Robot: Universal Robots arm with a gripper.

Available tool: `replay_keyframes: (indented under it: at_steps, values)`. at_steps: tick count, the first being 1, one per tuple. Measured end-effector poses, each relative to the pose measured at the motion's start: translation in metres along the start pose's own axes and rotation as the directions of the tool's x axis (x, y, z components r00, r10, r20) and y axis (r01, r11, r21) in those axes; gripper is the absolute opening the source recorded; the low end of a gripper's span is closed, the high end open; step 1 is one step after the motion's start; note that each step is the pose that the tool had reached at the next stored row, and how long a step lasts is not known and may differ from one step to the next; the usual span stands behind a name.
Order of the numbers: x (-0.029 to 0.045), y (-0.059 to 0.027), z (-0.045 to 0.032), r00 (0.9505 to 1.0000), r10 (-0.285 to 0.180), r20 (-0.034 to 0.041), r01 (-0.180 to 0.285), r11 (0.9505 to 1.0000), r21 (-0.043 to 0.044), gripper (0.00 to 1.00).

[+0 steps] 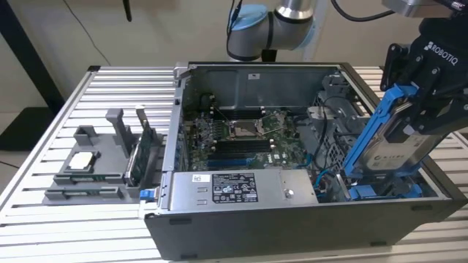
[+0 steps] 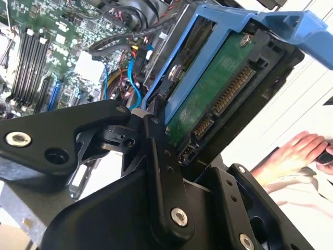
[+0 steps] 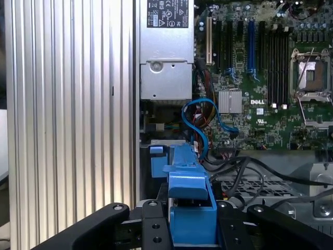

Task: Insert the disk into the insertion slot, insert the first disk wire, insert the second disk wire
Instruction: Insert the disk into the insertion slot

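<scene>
My gripper (image 1: 430, 107) is shut on the disk (image 1: 400, 147), a silver drive in a bright blue carrier, held at its upper end. The disk stands steeply tilted at the exterior view's right end of the open computer case. Its lower end reaches down to the insertion slot (image 1: 384, 190), a grey bay with blue fittings. In the second wrist view the disk's green board and connectors (image 2: 208, 99) show between the black fingers (image 2: 156, 151). The first wrist view shows the blue carrier (image 3: 190, 205) clamped between the fingers (image 3: 153, 229). Blue wires (image 3: 208, 112) loop inside the case beside the slot.
The grey power-supply box (image 1: 234, 189) lies along the case's front, the motherboard (image 1: 241, 137) behind it. A grey holder with parts (image 1: 95, 164) stands on the slatted table (image 1: 73, 219) at the exterior view's left. A person's hand (image 2: 291, 156) rests beyond the case.
</scene>
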State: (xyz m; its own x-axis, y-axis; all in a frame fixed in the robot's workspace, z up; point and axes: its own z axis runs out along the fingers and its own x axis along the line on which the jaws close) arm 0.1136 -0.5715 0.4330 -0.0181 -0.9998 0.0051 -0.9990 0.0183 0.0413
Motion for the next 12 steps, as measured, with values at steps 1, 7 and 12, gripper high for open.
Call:
replay_keyframes:
  at_steps: [1, 7, 12]
  values:
    - [0.0000, 0.0000, 0.0002, 1.0000, 0.000, 0.0001, 0.000, 1.0000, 0.0000, 0.33]
    - [0.0000, -0.0001, 0.0015, 1.0000, 0.000, 0.0000, 0.000, 1.0000, 0.0000, 0.33]
    - [0.0000, -0.0001, 0.0031, 1.0000, 0.000, 0.0001, 0.000, 1.0000, 0.0000, 0.33]
